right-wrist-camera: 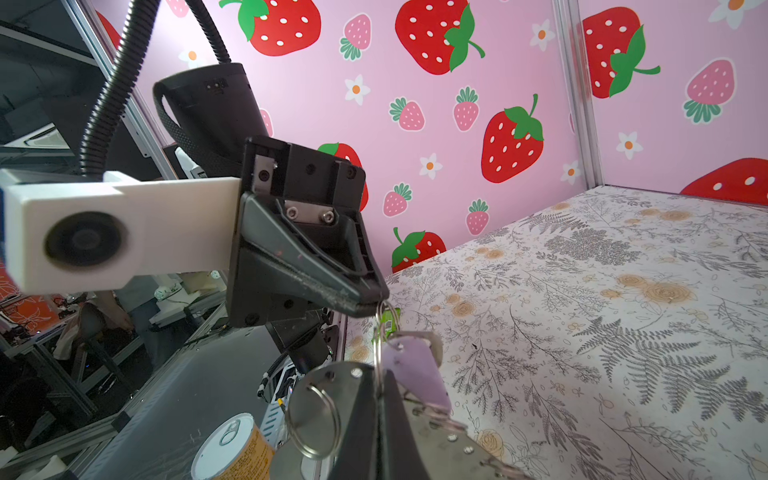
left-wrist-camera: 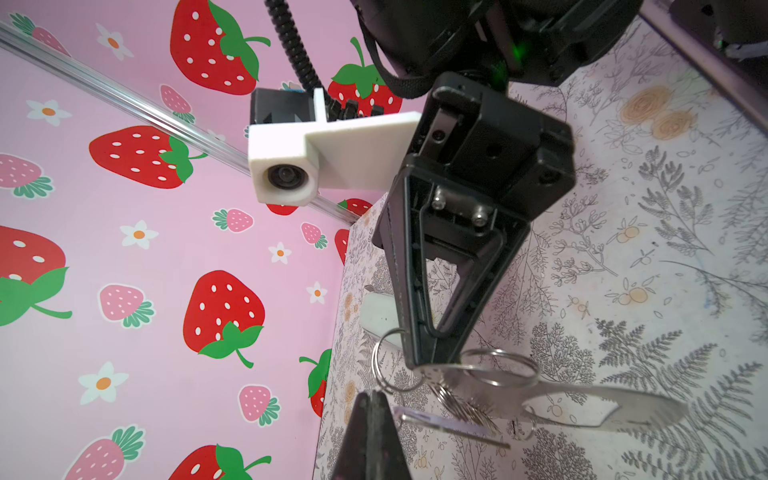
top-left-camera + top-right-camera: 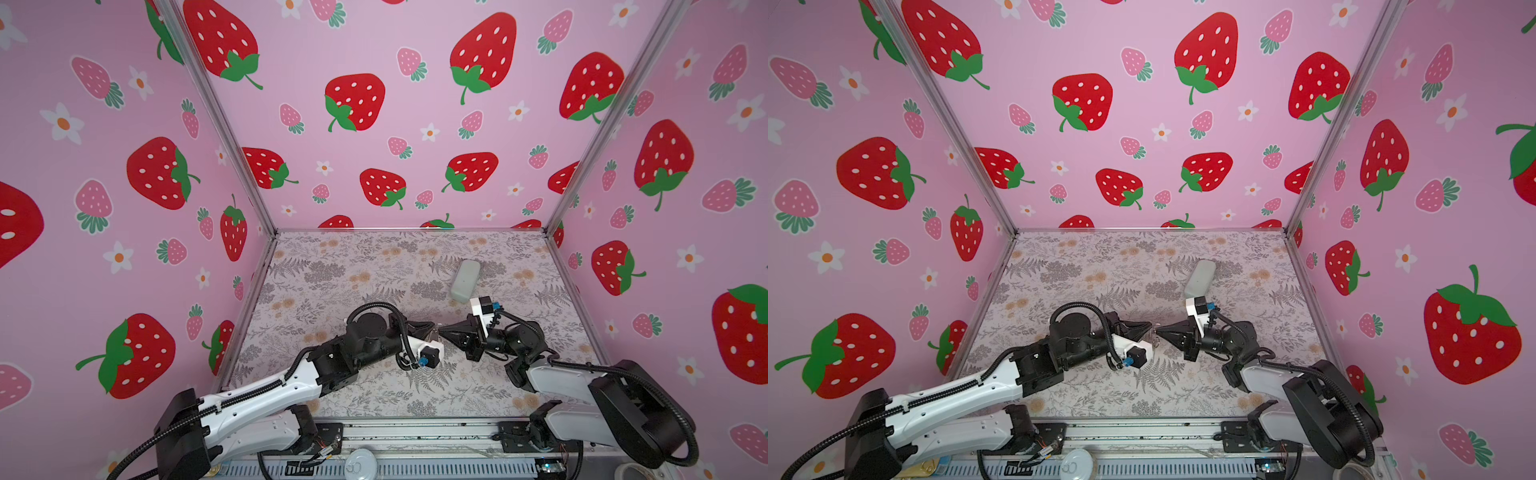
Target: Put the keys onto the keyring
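**Both grippers clenched nose to nose on the keyring, over mid-table**

In both top views the left gripper and the right gripper meet tip to tip over the middle of the floral table. The metalwork between them is only a silvery glint, too small to read. A pale grey-green case lies farther back on the table, apart from both tips.

The wrist views supply the rest. The left wrist view faces the right gripper. Its jaws are closed on one end of the keyring, a flat silvery plate with an oval cut-out, held clear of the table. Several split rings bunch at the gripped end. The key, lilac-headed, shows nearly edge-on here, just beside the left gripper's own closed tips.

The right wrist view faces the left gripper. Its jaws are pinched shut on a thin split ring that hangs down from the tip. Here the key's lilac head is seen flat, just below that tip, resting against a right gripper finger beside the plate. Whether the key is threaded onto a ring I cannot tell. Only this view shows a green packet behind the ring. A pull-tab can stands beyond the table's front edge.
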`<state>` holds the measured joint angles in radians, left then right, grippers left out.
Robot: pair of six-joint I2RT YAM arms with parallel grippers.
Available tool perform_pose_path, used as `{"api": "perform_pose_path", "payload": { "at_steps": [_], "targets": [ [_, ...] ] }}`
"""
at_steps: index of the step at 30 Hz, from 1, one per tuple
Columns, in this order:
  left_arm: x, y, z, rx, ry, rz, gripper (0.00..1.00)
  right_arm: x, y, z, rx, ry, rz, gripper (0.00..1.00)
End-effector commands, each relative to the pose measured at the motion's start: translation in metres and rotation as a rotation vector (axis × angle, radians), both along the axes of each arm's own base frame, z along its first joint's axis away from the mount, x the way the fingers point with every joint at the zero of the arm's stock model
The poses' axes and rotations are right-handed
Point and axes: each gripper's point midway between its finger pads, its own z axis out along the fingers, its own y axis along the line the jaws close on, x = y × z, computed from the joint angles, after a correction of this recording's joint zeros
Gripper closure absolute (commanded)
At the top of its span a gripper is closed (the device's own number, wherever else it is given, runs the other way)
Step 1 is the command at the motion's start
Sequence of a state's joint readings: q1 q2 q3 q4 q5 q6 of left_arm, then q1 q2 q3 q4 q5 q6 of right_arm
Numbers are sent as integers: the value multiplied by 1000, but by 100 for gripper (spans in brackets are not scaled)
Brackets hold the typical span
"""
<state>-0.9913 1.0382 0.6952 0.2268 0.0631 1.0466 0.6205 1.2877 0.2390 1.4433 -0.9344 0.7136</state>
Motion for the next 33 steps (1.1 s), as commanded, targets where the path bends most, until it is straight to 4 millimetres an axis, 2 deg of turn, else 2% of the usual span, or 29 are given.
{"api": "perform_pose_path", "payload": {
  "at_steps": [1, 9, 14, 20, 23, 28, 31, 33],
  "targets": [
    [-2, 0, 15, -49, -29, -12, 100, -9, -2, 37, 117, -141, 18, 100],
    [1, 0, 12, -33, -33, -5, 100, -11, -1, 38, 121, -152, 32, 100],
    [1, 0, 12, -26, -26, -17, 100, -17, 6, 31, 69, -185, 83, 100],
    [6, 4, 12, -17, -6, 4, 100, -18, 5, 27, 62, -191, 72, 100],
    [18, 17, 5, -28, 192, 54, 100, -13, 3, 18, 39, -206, 20, 100],
    [47, 50, -17, -77, 506, 238, 100, 11, -5, 0, -64, -302, -177, 100],
    [60, 60, -40, -90, 673, 342, 83, 26, -11, -7, -144, -358, -276, 100],
    [71, 60, -58, -93, 796, 423, 78, 33, -17, -9, -162, -365, -324, 100]
  ]
}}
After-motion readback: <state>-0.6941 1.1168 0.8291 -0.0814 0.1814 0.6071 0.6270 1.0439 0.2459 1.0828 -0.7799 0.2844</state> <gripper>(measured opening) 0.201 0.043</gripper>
